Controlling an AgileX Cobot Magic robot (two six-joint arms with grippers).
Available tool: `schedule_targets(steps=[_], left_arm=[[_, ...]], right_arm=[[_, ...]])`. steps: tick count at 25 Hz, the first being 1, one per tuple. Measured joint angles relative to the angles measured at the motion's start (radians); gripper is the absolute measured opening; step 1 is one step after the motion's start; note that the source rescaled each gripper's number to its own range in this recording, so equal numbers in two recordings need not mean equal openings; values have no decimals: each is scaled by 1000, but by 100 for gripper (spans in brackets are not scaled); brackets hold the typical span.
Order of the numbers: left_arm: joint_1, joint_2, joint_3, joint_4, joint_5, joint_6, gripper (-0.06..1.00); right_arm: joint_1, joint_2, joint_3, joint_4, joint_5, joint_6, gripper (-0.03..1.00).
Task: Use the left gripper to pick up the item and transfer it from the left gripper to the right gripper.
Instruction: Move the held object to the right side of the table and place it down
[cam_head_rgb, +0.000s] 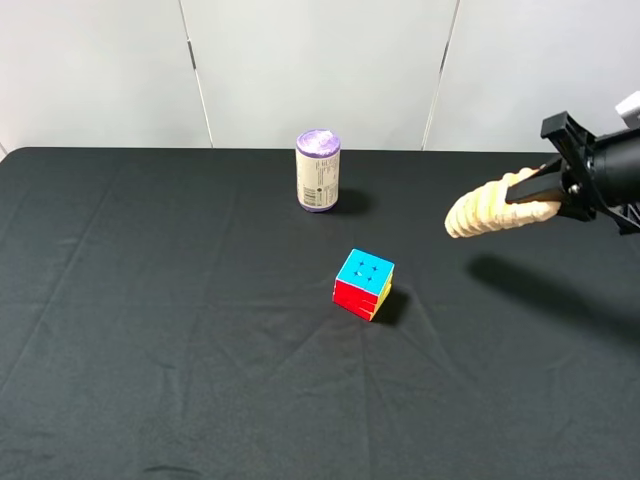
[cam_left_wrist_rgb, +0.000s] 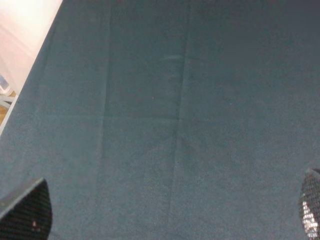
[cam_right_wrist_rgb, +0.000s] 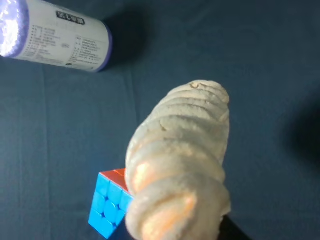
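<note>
A black cloth-covered table (cam_head_rgb: 150, 350) fills the view from above, and nearest the camera a multicoloured puzzle cube (cam_head_rgb: 364, 284) sits near its middle. Further back on the right, the right gripper (cam_head_rgb: 545, 193) is clamped on one end of the tan ridged loaf toy (cam_head_rgb: 490, 211), holding it in the air above the cloth, well apart from the cube. Farthest back stands a purple-topped can (cam_head_rgb: 318, 170); the left gripper (cam_left_wrist_rgb: 170, 212) shows only in its own wrist view, where its jaws stand wide apart over bare cloth, holding nothing.
</note>
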Motion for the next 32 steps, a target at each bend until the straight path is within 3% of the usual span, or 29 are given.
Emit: schedule_targets(steps=[8, 23, 24, 25, 26, 28, 29, 32], left_arm=[[0, 0, 0, 0, 0, 0, 100], [0, 0, 0, 0, 0, 1, 100], [0, 0, 0, 0, 0, 1, 100], [0, 0, 0, 0, 0, 1, 100], [0, 0, 0, 0, 0, 1, 100], [0, 0, 0, 0, 0, 1, 100], [0, 0, 0, 0, 0, 1, 100], [0, 0, 0, 0, 0, 1, 100]], right_arm=[[0, 148, -114, -38, 28, 27, 0], [0, 170, -115, -132, 21, 86, 0], [0, 170, -115, -133, 19, 87, 3], [0, 170, -115, -134, 12, 89, 13], [0, 170, -115, -134, 5, 89, 27], [0, 170, -115, -134, -3, 89, 70], [0, 170, -115, -137, -5, 89, 82], [0, 170, -115, -140, -7, 89, 96]])
